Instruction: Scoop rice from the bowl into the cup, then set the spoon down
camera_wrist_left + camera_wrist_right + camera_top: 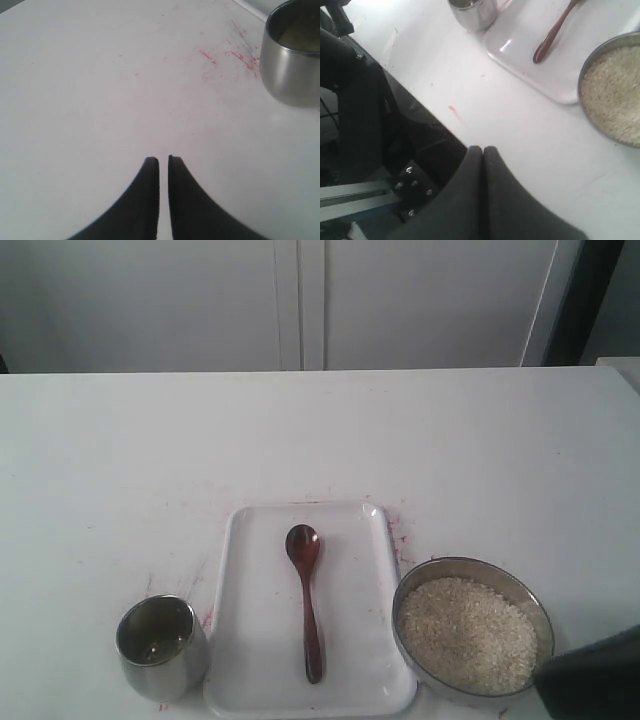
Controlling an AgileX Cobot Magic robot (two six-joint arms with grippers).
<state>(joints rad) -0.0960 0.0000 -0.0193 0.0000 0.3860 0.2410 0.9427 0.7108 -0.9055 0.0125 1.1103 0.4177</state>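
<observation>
The dark wooden spoon (305,598) lies lengthwise on a flat white tray (255,650), handle toward the table's front edge. To its right stands the metal bowl (470,565) filled with rice (465,632). The steel cup (160,645) stands left of the tray, with a few grains inside. My right gripper (483,148) is shut and empty near the table's front right edge; only a dark part of it (595,680) shows in the exterior view. My left gripper (163,159) hovers over bare table short of the cup (292,55), its fingers nearly together with nothing between them.
Red marks (227,55) stain the table near the cup. The white table (320,440) stretches back to a wall with cabinet doors. A dark frame with screws (380,150) lies beyond the table's edge in the right wrist view.
</observation>
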